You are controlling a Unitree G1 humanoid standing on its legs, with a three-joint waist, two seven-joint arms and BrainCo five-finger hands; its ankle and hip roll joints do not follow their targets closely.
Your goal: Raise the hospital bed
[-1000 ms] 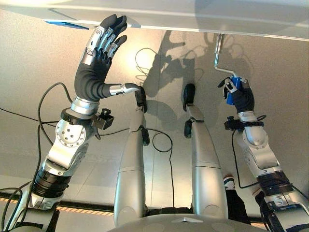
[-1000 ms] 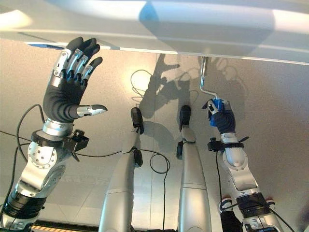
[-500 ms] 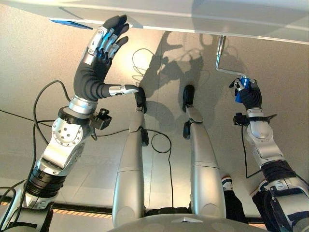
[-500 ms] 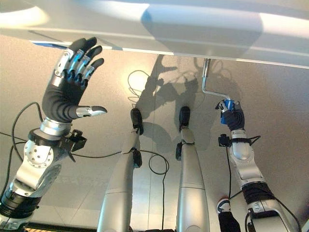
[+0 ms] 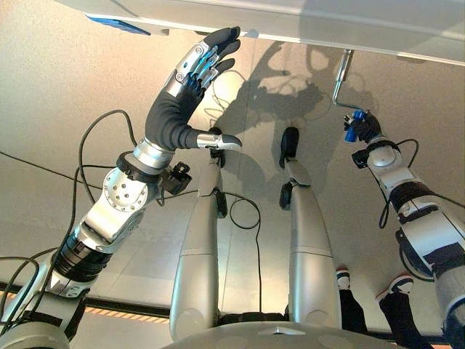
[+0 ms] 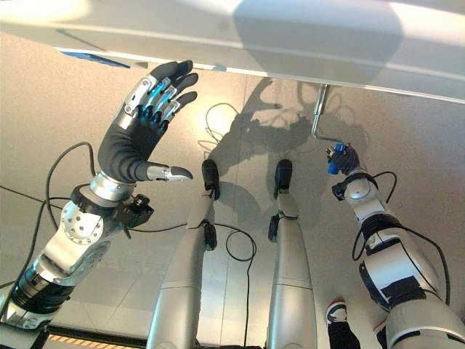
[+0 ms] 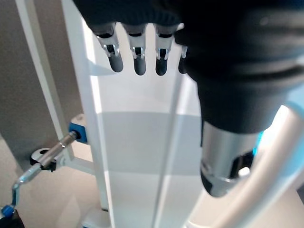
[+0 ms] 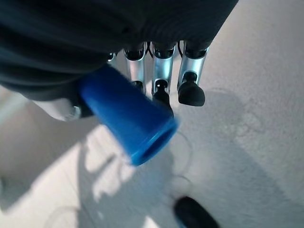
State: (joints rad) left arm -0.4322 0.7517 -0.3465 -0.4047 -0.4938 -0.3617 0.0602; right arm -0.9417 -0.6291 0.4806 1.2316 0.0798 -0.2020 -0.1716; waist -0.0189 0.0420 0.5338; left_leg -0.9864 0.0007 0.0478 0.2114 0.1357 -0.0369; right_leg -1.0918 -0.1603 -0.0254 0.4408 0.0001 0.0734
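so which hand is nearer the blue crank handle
Right. The right hand is curled round the blue crank handle. The left hand is open, raised toward the bed frame, well away from the crank.

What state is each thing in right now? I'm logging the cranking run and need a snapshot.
Left hand: open, fingers straight, raised by the bed's edge, holding nothing.
Right hand: shut on the crank's blue grip.
Blue grip: held in the right hand, its open end sticking out.
Crank: metal rod, bent, hanging from under the bed frame, in use.
Bed frame: white, in front.
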